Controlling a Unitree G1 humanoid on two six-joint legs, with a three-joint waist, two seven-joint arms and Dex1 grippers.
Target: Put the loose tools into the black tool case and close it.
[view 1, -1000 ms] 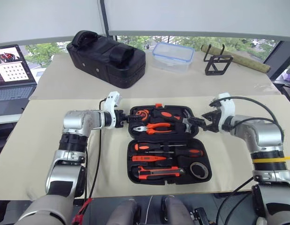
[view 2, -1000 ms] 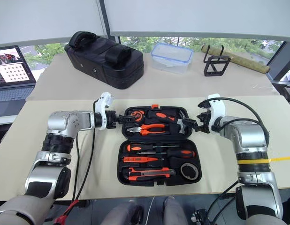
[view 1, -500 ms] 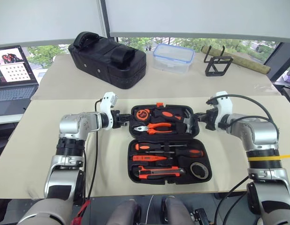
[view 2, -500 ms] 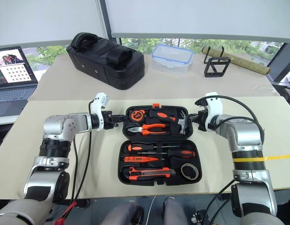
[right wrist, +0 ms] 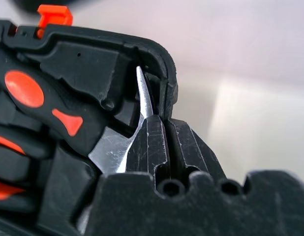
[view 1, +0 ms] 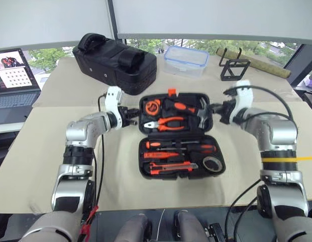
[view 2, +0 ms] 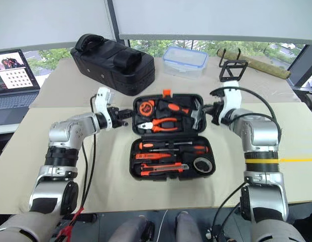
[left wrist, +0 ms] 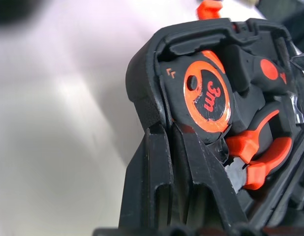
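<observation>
Both halves of the black tool case [view 1: 178,135] sit open in the middle of the cloth-covered table [view 1: 40,151], and its recesses look full: the two screwdrivers [view 1: 178,145], the tester pen [view 1: 163,156], the utility knife [view 1: 171,167] and the roll of black tape [view 1: 212,163] lie in the near half, while the tape measure [view 1: 152,107], pliers [view 1: 168,123] and hammer [view 1: 196,117] fill the far half. No loose tool lies on the cloth, so the packing part appears done and only the closing is left. That step seems under way: the far half is tipped up off the table, with the left gripper [view 1: 130,115] pinched tight on its left rim and the right gripper [view 1: 216,112] pinched tight on its right rim; both wrist views show the fingers clamped on the moulded edge. What remains, by this reading, is to swing that half over onto the near half and seat the orange latch [view 1: 171,92]. Beyond the case stand a black fabric bag [view 1: 114,62], a clear plastic box [view 1: 186,59], a black wire holder [view 1: 234,68] and a rolled mat [view 1: 254,63], with a laptop [view 1: 13,75] off to the left; all are well apart from the case and nothing lies in the lid's way.
</observation>
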